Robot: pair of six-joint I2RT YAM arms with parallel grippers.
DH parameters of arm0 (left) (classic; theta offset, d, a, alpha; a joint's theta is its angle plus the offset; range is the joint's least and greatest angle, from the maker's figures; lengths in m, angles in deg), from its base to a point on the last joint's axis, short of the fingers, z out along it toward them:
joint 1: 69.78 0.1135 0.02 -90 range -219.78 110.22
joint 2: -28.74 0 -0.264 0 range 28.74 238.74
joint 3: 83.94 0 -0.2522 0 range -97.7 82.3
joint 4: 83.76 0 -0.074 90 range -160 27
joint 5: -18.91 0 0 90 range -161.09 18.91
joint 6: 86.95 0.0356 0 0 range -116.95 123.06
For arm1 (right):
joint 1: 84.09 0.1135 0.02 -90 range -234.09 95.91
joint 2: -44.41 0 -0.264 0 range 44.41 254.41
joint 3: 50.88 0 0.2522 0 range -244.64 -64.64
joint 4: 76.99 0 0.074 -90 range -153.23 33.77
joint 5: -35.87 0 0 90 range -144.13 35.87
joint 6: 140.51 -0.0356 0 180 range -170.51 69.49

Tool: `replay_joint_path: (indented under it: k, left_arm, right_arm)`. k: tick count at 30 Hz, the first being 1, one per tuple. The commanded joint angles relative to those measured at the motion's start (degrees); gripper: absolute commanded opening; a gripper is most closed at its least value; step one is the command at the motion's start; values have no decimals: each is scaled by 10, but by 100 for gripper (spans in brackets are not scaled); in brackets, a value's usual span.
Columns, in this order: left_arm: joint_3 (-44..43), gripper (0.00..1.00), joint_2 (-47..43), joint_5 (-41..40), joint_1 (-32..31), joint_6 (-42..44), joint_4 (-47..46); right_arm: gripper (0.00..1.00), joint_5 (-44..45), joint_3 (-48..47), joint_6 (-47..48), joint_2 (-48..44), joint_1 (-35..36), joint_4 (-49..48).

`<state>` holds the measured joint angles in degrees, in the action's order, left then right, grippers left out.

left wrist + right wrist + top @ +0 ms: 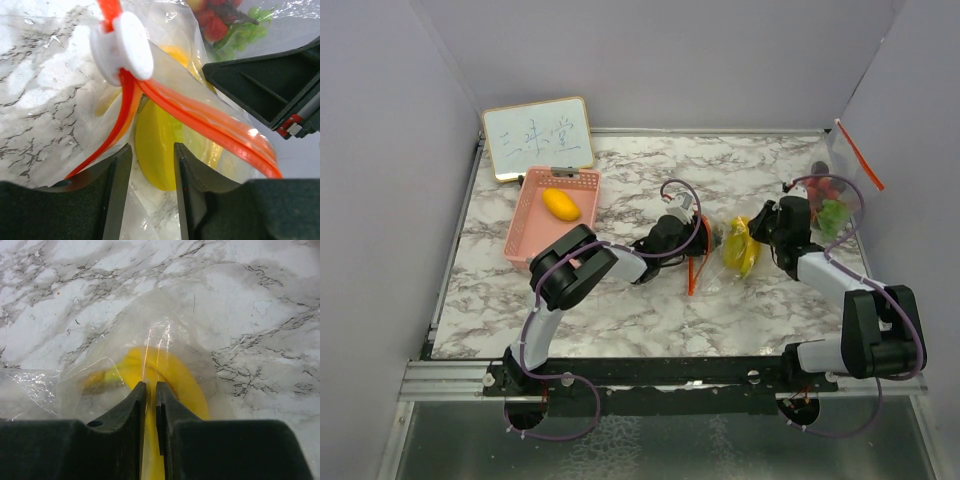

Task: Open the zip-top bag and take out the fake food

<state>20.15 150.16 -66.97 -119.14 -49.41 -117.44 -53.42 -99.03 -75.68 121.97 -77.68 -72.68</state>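
Apparently right gripper (151, 386) clamps zip-top bag (110, 360) to anchor it while left gripper (152, 147) straddles banana (152, 125) at mouth, grasp unclear.

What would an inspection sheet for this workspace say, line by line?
Surface: marble table, white with grey veins.
Job's things: zip-top bag partly unzipped; banana inside; red berries and green bits in a separate bag at the back right; lemon in the pink basket.
Clutter: whiteboard at the back left.
Grippers: left gripper jaws apart at the bag mouth, grip unclear; right gripper pinches the bag film.
Cables: purple cables loop along both arms.
Surroundings: grey walls; metal rail at the near edge.
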Motion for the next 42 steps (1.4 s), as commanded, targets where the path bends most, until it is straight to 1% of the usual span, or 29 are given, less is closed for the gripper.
replay_joint_path:
  k: [1, 7, 9, 10, 12, 13, 16, 18, 21, 23, 27, 31, 32, 34, 36, 38, 39, 42]
  left_arm:
    - [4, 44, -2, -23, -1, 30, 9]
    - [-4, 46, 23, 16, -10, 0, -26]
    - [-6, 46, 29, 16, -20, -4, -24]
    - [-8, 44, 33, 14, -25, -3, -19]
    - [-15, 35, 41, 9, -31, -6, -5]
    - [-18, 32, 46, 10, -32, -8, -1]
    - [-21, 29, 51, 15, -32, -12, 0]
    - [-22, 29, 50, 21, -32, -13, -5]
    - [-30, 32, 47, 32, -32, -17, -5]
    - [-39, 33, 49, 35, -34, -19, 0]
    - [-65, 31, 69, 40, -38, -24, 14]
    - [-77, 29, 91, 57, -39, -40, 8]
    - [-76, 27, 93, 59, -39, -43, 7]
    - [-71, 20, 93, 63, -39, -47, 0]
    - [-68, 10, 91, 69, -39, -49, -5]
    - [-67, 2, 87, 74, -39, -50, -7]
    - [-65, 0, 83, 78, -38, -50, -9]
    - [-52, 0, 66, 82, -37, -48, -15]
  right_arm:
    - [13, -30, 25, 10, -5, 1, 35]
    - [10, -44, 39, 6, -4, 1, 22]
    - [9, -44, 40, 5, -5, 1, 20]
    - [8, -47, 42, 4, -7, 1, 18]
    - [7, -54, 46, 1, -9, 1, 13]
    - [7, -56, 48, 1, -11, 1, 12]
    - [6, -54, 49, 1, -13, 1, 12]
    - [6, -56, 50, 2, -13, 1, 13]
    - [6, -63, 53, 4, -13, 1, 9]
    - [6, -66, 53, 5, -13, 1, 10]
    - [5, -74, 54, 3, -22, 0, 12]
    - [5, -69, 60, 6, -38, 1, 18]
    - [5, -68, 61, 6, -41, 0, 19]
    - [5, -69, 64, 5, -46, 1, 21]
    - [5, -72, 67, 4, -47, 1, 18]
    - [5, -70, 68, 2, -47, 1, 18]
    - [5, -67, 67, 0, -48, 1, 19]
    - [5, -58, 62, 0, -52, 1, 23]
